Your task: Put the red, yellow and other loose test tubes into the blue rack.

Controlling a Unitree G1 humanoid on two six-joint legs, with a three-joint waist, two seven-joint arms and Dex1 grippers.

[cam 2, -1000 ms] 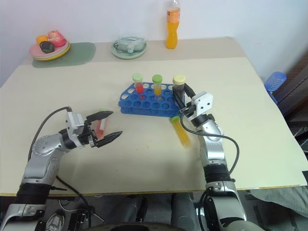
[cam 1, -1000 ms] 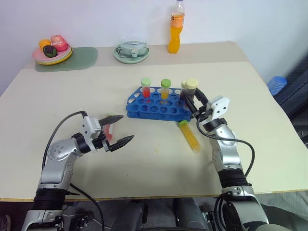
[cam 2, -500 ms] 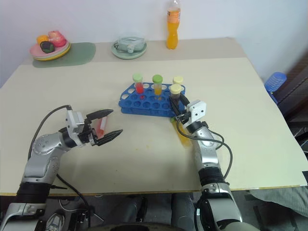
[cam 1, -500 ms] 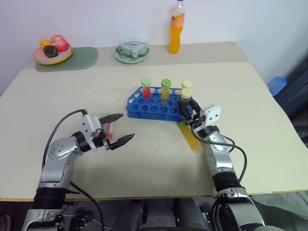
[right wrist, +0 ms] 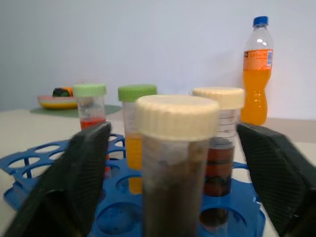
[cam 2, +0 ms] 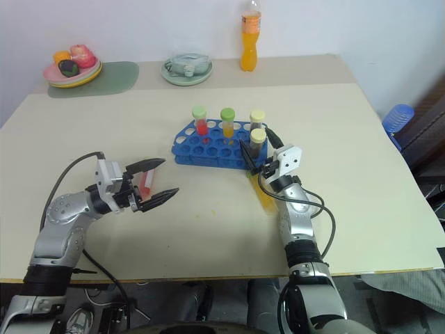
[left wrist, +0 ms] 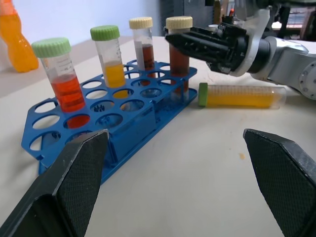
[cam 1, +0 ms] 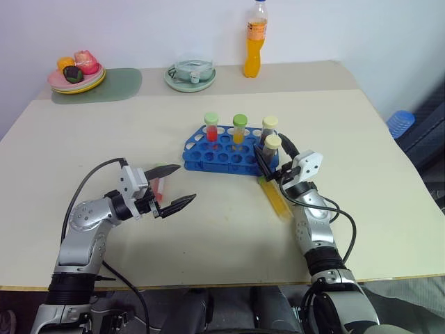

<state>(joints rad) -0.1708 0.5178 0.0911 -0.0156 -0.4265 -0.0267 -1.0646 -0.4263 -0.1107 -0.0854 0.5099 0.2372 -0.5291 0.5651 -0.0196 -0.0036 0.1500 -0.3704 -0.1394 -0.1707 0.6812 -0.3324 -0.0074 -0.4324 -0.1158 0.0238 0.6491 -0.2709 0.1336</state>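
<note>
The blue rack (cam 1: 224, 151) stands mid-table. It holds a red tube (cam 1: 211, 129), a yellow tube (cam 1: 239, 129) and a brown tube (cam 1: 269, 129) in its back row. A second brown tube (cam 1: 272, 148) stands in its front right corner. My right gripper (cam 1: 274, 158) is open, with one finger on each side of that front tube and apart from it. Another yellow tube (cam 1: 275, 197) lies on the table just in front of the rack, under my right wrist. My left gripper (cam 1: 183, 184) is open, left of the rack. A small red tube (cam 1: 160, 188) lies beside its fingers.
An orange drink bottle (cam 1: 255, 39) stands at the table's far edge. Left of it are a pale green dish (cam 1: 190, 75) and a plate of food (cam 1: 75, 75) on a green mat. A blue object (cam 1: 400, 122) sits off the table's right side.
My right gripper has lowered the cream-capped brown tube into the rack's front right hole and opened its fingers off it. The left arm has stayed still.
</note>
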